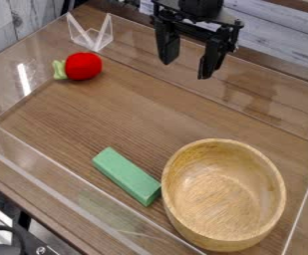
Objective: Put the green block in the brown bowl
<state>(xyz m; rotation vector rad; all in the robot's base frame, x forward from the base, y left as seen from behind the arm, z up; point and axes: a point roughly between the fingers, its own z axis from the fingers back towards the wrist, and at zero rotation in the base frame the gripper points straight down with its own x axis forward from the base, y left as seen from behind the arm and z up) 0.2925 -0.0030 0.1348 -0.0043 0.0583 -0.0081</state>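
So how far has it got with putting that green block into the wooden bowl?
Nothing looks done yet. The green block lies flat on the table, just left of the brown bowl, which holds nothing. The gripper hangs open and holds nothing, high toward the back, away from the block. Still left: reach the block, grasp it, carry it over, drop it in.

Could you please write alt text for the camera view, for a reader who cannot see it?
A mint-green block lies flat on a wooden table, just left of an empty brown wooden bowl at the front right. The robot's black pincer hangs open above the table's far side, holding nothing; a red ball sits at back left.
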